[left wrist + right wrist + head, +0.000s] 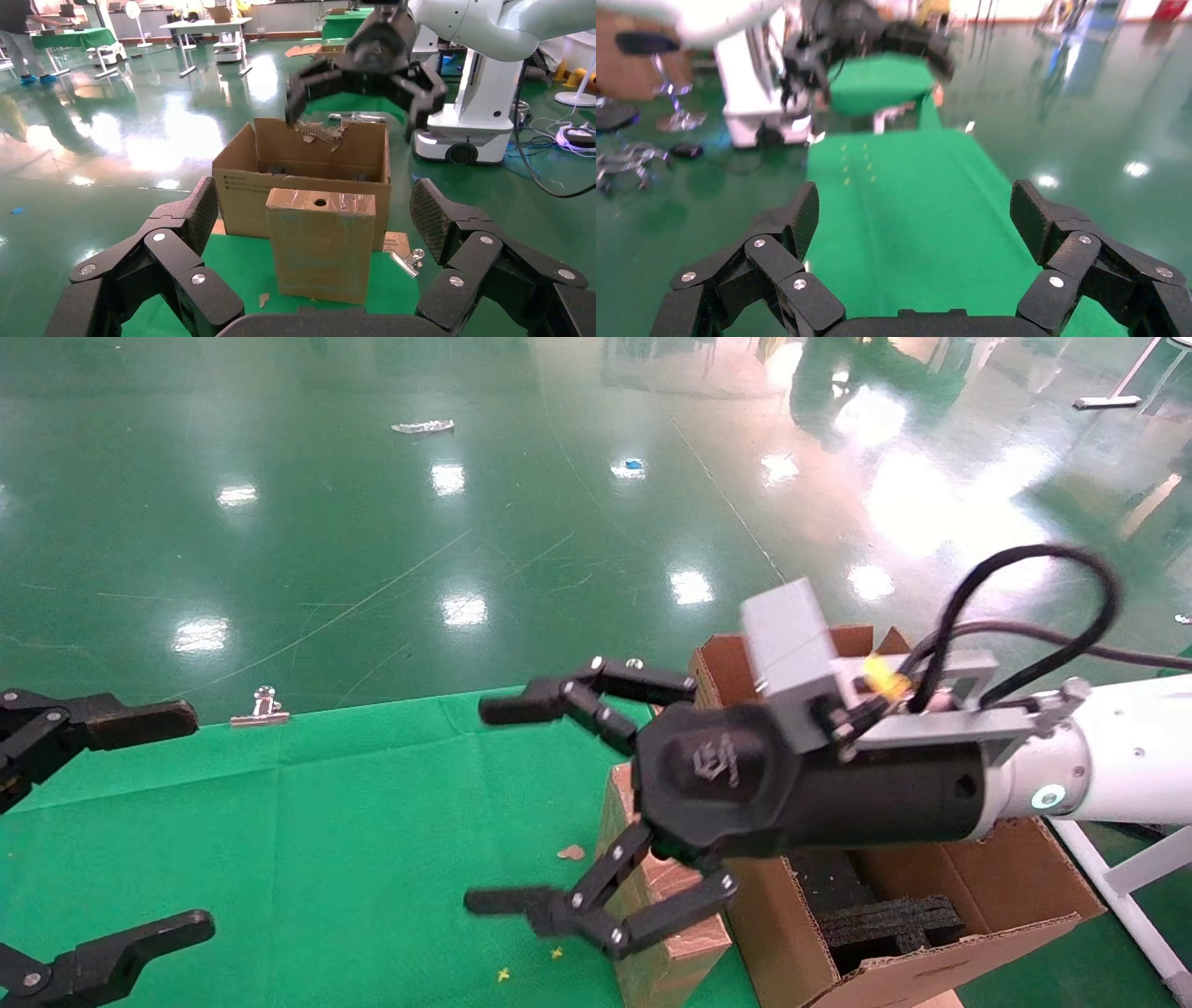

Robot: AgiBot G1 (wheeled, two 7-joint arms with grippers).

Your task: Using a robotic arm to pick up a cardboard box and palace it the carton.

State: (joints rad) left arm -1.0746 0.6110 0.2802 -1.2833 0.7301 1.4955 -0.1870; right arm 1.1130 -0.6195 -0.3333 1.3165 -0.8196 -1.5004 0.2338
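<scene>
The slim reddish-brown cardboard box (663, 960) stands upright on the green table, against the left side of the carton (941, 966). In the left wrist view the box (321, 246) shows a round hole in its taped top edge, with the carton (302, 179) behind it. My right gripper (494, 803) on the white robotic arm (1117, 756) is open and empty, hovering above the box and carton. It also shows in the left wrist view (365, 77). Its own view (917, 210) shows green cloth. My left gripper (158, 826) is open and empty at the table's left, facing the box (316, 207).
Black foam inserts (885, 919) lie inside the carton. A metal binder clip (264, 707) sits on the table's far edge, also visible beside the box (407, 261). Small cardboard scraps (571, 851) lie on the cloth. Glossy green floor surrounds the table.
</scene>
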